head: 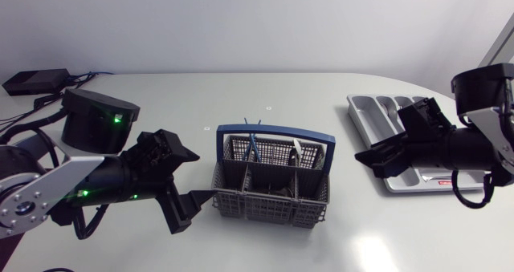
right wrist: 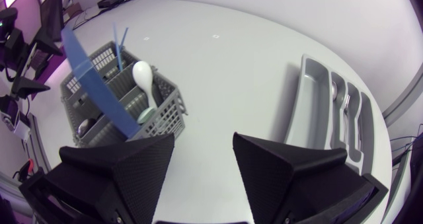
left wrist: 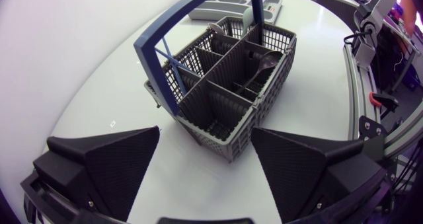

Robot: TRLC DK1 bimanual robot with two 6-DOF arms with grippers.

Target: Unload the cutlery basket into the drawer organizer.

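The grey cutlery basket (head: pixel 269 184) with a blue handle (head: pixel 273 132) stands mid-table. In it are a white spoon (right wrist: pixel 143 76), blue-handled pieces (right wrist: pixel 119 40) and a dark spoon (left wrist: pixel 264 59). My left gripper (head: pixel 201 176) is open just left of the basket, and the basket (left wrist: pixel 225 85) is ahead of its spread fingers (left wrist: pixel 112 164). The grey drawer organizer (head: pixel 365 115) lies at the right, with cutlery (right wrist: pixel 340 95) in its compartments. My right gripper (head: pixel 389 144) hangs open over bare table just left of the organizer with nothing between its fingers (right wrist: pixel 291 164).
A black box (head: pixel 36 81) with cables sits at the table's back left corner. The table's rounded edge runs behind the organizer at the back right. Bare tabletop lies between the basket and the organizer (right wrist: pixel 324 118).
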